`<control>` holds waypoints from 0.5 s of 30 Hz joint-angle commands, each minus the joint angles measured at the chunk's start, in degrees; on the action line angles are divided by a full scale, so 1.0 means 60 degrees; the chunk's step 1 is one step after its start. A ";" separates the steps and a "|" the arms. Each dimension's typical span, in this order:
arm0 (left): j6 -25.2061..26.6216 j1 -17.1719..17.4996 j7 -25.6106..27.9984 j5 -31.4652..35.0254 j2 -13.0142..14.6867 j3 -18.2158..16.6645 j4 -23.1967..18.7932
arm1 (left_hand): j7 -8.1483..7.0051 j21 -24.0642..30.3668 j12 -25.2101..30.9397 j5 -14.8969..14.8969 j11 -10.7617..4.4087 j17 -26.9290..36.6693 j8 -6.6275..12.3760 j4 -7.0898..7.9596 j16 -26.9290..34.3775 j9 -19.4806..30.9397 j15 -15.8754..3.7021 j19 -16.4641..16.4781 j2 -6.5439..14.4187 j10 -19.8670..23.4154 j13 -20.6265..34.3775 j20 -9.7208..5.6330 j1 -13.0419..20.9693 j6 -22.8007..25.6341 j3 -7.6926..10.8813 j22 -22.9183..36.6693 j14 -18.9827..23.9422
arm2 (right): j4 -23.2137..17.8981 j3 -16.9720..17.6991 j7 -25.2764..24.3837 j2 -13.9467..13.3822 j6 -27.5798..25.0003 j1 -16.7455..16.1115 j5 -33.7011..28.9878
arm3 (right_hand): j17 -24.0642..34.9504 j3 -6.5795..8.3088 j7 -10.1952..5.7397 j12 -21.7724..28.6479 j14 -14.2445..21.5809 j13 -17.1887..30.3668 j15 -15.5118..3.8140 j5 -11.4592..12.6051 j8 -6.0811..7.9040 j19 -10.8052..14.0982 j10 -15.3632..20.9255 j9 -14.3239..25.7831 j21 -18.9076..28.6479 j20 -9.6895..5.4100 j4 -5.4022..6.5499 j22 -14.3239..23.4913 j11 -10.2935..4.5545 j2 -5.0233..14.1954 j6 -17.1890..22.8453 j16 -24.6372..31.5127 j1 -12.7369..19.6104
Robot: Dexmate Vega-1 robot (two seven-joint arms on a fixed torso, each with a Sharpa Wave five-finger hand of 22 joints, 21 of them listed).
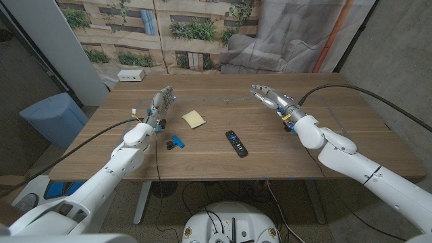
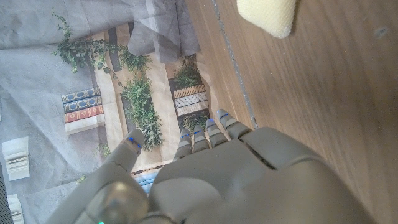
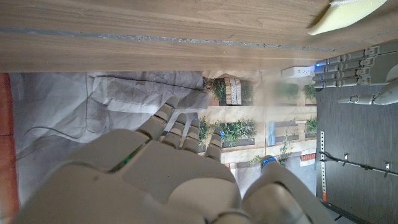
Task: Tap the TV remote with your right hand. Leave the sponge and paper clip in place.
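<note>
A black TV remote point(image 1: 236, 143) lies near the middle of the wooden table point(image 1: 324, 148), slanted. A yellow sponge point(image 1: 194, 119) sits behind and to its left; the same sponge point(image 2: 267, 15) appears in the left wrist view and its edge point(image 3: 345, 15) in the right wrist view. A small blue paper clip point(image 1: 176, 142) lies left of the remote. My right hand point(image 1: 270, 98) is held above the table behind and right of the remote, fingers spread, holding nothing. My left hand point(image 1: 160, 103) stands left of the sponge, fingers apart and empty.
A white power strip point(image 1: 131, 75) lies at the table's far left corner. A blue bin point(image 1: 54, 116) stands on the floor to the left. A printed backdrop and grey cloth hang behind the table.
</note>
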 commanded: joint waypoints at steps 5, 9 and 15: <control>-0.0260 -0.0045 -0.0271 -0.0075 -0.0022 -0.0026 0.0267 | -0.0012 -0.0016 -0.0006 0.0006 -0.0020 0.0009 0.0003 -0.0047 -0.0016 0.0049 -0.0042 0.0028 0.0727 0.0047 0.0055 -0.0574 -0.0003 0.0107 0.0027 0.0045 0.0044 | 0.0508 0.0495 -0.0552 0.0269 -0.0108 -0.0001 0.1834 | -0.0041 0.0075 0.0080 0.0032 0.0385 0.0026 -0.0134 0.0010 0.0090 0.0296 0.0280 0.0033 0.0004 -0.0009 0.0005 0.0036 0.0010 0.0775 -0.0062 0.0039 -0.0008; -0.0386 -0.0101 -0.0342 -0.0066 -0.0096 -0.0004 0.0378 | -0.0016 -0.0016 -0.0006 0.0004 -0.0019 0.0009 0.0003 -0.0056 -0.0015 0.0049 -0.0042 0.0025 0.0727 0.0051 0.0055 -0.0573 0.0000 0.0111 0.0021 0.0045 0.0045 | 0.0695 0.0626 -0.0635 0.0235 0.0116 -0.0051 0.2286 | -0.0057 0.0077 0.0139 0.0025 0.0441 0.0024 -0.0119 0.0010 0.0106 0.0338 0.0318 0.0032 -0.0002 -0.0012 0.0005 0.0035 0.0020 0.0757 -0.0053 0.0042 -0.0017; -0.0531 -0.0079 -0.0345 -0.0026 -0.0130 0.0002 0.0354 | -0.0019 -0.0023 -0.0003 0.0004 -0.0026 0.0012 0.0004 -0.0060 -0.0015 0.0049 -0.0045 0.0004 0.0737 0.0061 0.0055 -0.0585 0.0003 0.0119 0.0020 0.0045 0.0040 | 0.1065 0.0843 -0.0790 0.0391 0.0445 -0.0125 0.3113 | -0.0107 0.0088 0.0298 0.0062 0.0584 0.0017 -0.0191 0.0014 0.0164 0.0385 0.0559 0.0029 -0.0037 -0.0014 0.0005 0.0034 -0.0015 0.0725 0.0064 0.0044 -0.0032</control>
